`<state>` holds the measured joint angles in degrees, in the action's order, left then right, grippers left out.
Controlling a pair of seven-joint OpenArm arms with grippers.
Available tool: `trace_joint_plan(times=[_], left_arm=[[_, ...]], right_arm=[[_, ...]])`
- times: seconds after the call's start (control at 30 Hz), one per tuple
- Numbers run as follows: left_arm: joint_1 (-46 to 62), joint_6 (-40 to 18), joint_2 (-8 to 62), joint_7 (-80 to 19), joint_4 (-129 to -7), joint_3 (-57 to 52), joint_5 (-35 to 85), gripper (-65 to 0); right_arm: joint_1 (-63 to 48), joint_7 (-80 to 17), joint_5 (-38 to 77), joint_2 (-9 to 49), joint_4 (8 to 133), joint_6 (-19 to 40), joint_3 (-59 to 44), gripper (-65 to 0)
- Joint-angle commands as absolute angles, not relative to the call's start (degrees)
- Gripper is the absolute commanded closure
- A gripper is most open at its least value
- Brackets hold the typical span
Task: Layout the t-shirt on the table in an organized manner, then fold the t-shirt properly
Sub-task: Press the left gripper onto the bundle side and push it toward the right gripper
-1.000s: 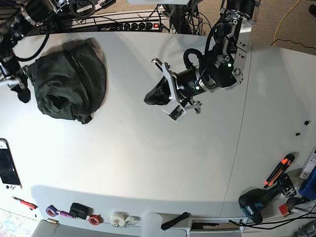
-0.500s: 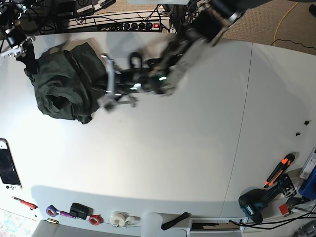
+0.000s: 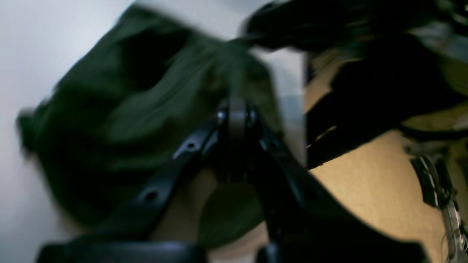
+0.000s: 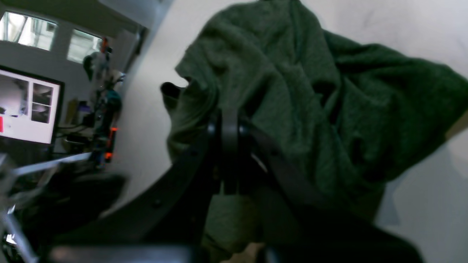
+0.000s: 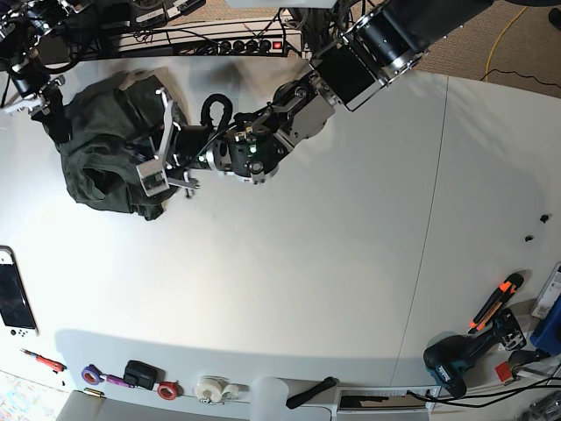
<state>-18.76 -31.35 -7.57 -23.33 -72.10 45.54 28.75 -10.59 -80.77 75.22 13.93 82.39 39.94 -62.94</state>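
The dark green t-shirt (image 5: 101, 153) lies crumpled in a heap at the far left of the white table (image 5: 307, 263). My left gripper (image 5: 140, 145) reaches across from the right and sits over the heap's right side, jaws shut; the left wrist view is blurred and shows the shut left gripper (image 3: 237, 113) above the t-shirt (image 3: 120, 120). My right gripper (image 5: 53, 114) is at the heap's upper left edge. In the right wrist view the right gripper (image 4: 228, 122) is shut against the t-shirt (image 4: 310, 95); no fabric shows pinched between its fingers.
A handheld console (image 5: 13, 303) lies at the left edge. Tape rolls (image 5: 210, 388) and small tools line the front edge. A drill (image 5: 451, 364) and an orange-handled tool (image 5: 495, 301) sit at the front right. Cables and a power strip (image 5: 245, 44) run behind the table.
My left arm has swung from the table's middle leftward onto the t-shirt heap. My right gripper has moved from the heap's left side to its upper left edge.
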Motion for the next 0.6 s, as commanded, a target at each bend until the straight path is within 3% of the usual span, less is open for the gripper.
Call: trace_joint_plan(times=[0.0,0.1,0.33,0.57], left_arm=[[-20.10,-31.55,-9.00,-21.32,-73.10,46.24,29.58,0.0],[-20.62,-30.22,-9.00,-19.29,-73.06,49.39,28.45,0.0],[-22.61,-20.47,-9.00,-9.04,-70.78,59.59,17.43,0.0],[-24.91,-12.49,-9.00,-7.16,-65.45,62.13,16.27,0.0]], right_arm=[[-9.93,-80.00,76.44,14.55,83.29,40.00,-63.13,0.0],[-9.69,-80.00,76.27,13.06,83.29,40.00,-62.67,0.0],[-9.89,-80.00,75.33,8.32,83.29,40.00,-62.67,0.0],[-12.43,-80.00,73.47,5.50,83.29,40.00,-62.67,0.0]])
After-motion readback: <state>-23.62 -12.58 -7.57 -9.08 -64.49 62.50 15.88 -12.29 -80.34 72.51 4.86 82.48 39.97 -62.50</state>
